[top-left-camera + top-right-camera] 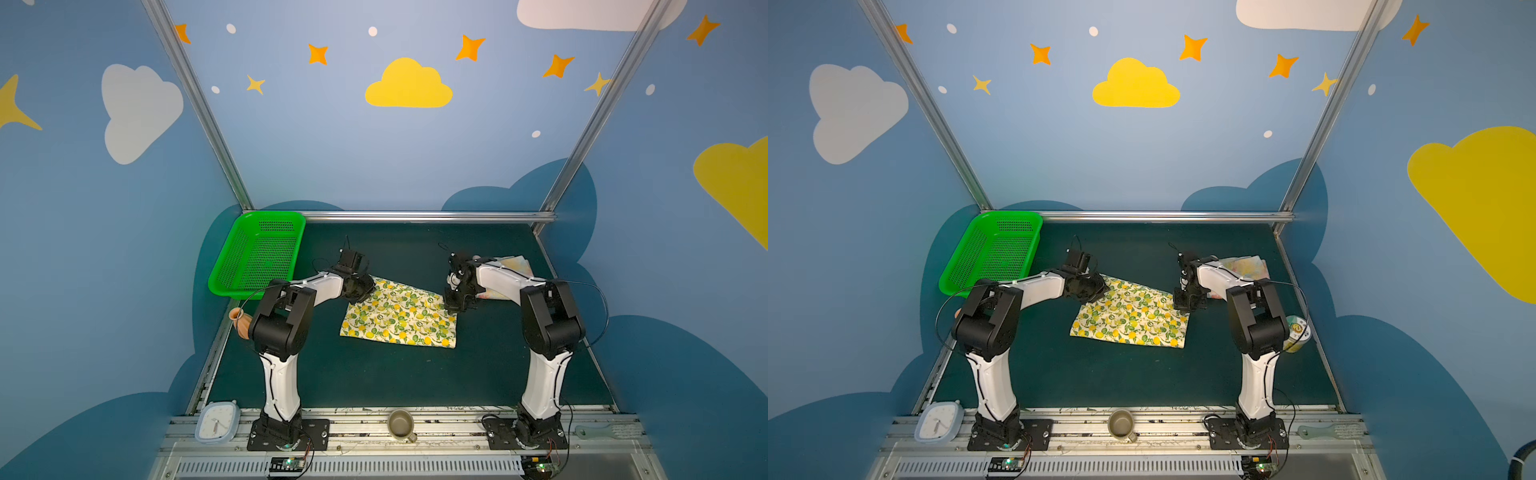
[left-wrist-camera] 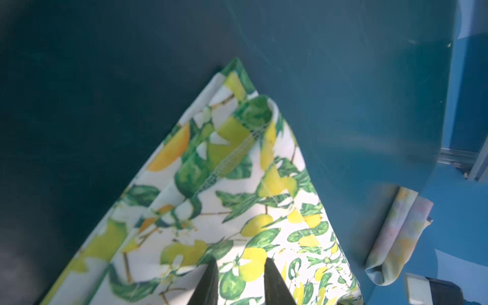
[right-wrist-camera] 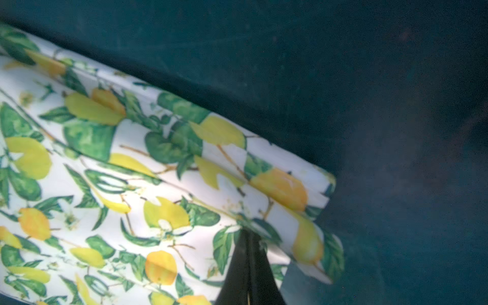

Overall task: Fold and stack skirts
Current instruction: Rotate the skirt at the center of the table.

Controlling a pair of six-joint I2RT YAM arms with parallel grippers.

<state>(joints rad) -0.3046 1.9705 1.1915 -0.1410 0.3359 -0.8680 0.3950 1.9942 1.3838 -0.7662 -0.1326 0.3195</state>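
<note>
Top views: lemon skirt (image 1: 399, 318) lies flat mid-bench, part-folded into a rough rectangle. Both arms sit at its far edge, one per corner: my read is a two-point pickup to bring that edge over for the next fold. The left end effector (image 1: 365, 291) is on the corner toward the green basket (image 1: 232, 282), the right end effector (image 1: 455, 307) on the opposite corner. The floral skirt (image 1: 1246, 266) is folded and parked at the far right of the bench (image 1: 1121, 382), half hidden by the right arm. It likely serves as the base of the stack.

Left wrist: fingers (image 2: 208, 280) stand narrowly apart over the lemon skirt (image 2: 237, 198), print visible in the gap. Can't tell if a layer is pinched. The corner shows doubled layers and a stitched seam. Floral skirt (image 2: 396, 232) is off to the side, well apart.

Right wrist: right end effector (image 3: 249, 235) has its jaws fully together, nipping the lemon skirt (image 3: 132, 184) just inside its folded corner. The cloth puckers at the tips.

Writing: none legible. The roll (image 1: 1296, 332) by the right arm has a label, too small to read. Clock (image 1: 218, 422) face is unreadable.
</note>
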